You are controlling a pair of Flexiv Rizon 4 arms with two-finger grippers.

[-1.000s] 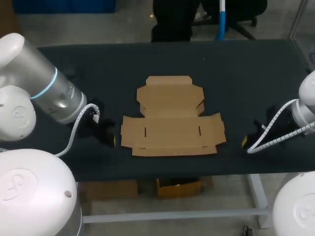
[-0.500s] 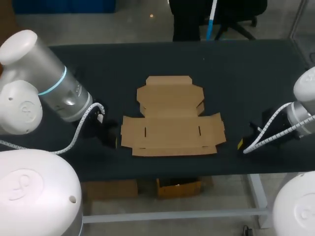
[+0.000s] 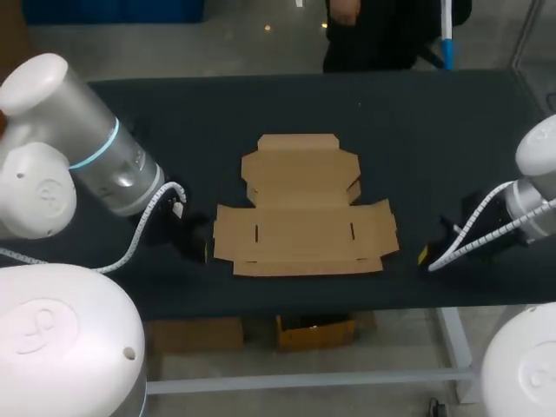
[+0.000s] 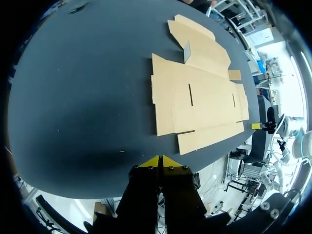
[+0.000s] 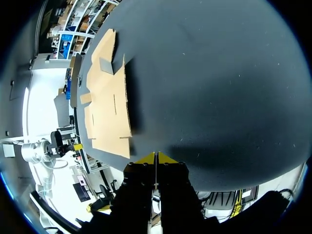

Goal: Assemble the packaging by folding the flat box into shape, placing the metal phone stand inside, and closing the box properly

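flat box (image 3: 304, 208) unfolded on table (image 3: 434, 130) | left jaws closed, empty | right jaws closed, empty

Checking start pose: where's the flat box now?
Head view: the flat box lies unfolded on the table, midway between the left end effector and the right end effector, touching neither.

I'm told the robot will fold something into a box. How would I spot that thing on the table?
Look at the dark table: near its middle, between the left gripper and right gripper, lies the flat box. It is the only tan thing there, an unfolded cardboard sheet with spread flaps and two short slits.
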